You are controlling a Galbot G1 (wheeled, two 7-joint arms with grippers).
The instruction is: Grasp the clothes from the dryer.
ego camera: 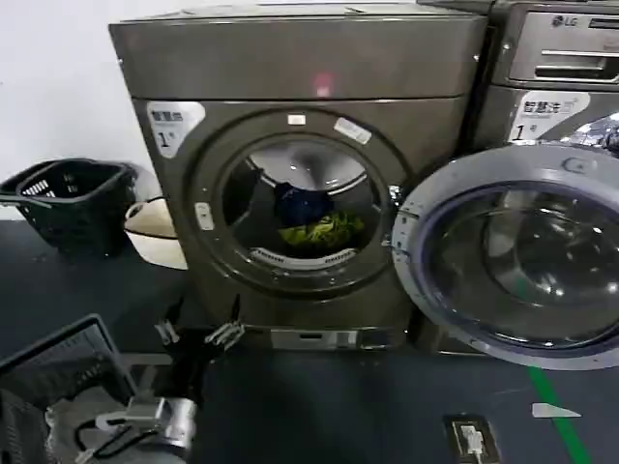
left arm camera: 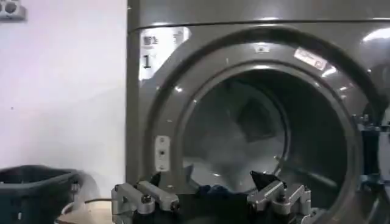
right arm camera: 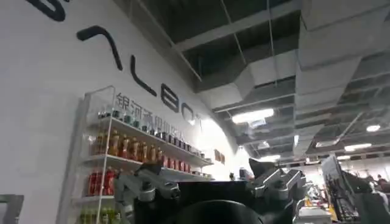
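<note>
Clothes (ego camera: 311,220) lie inside the dryer (ego camera: 290,145) drum, above and beyond the left gripper (ego camera: 200,335), which hangs wide open and empty before the porthole. Right gripper (right arm camera: 213,182) points upward, also wide open.

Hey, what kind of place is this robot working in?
Probably a laundry corner set up inside a showroom or shop: two bronze-grey front-loading machines side by side, a black plastic laundry basket on the floor, and tall white shelves of bottled drinks under an exposed industrial ceiling.
</note>
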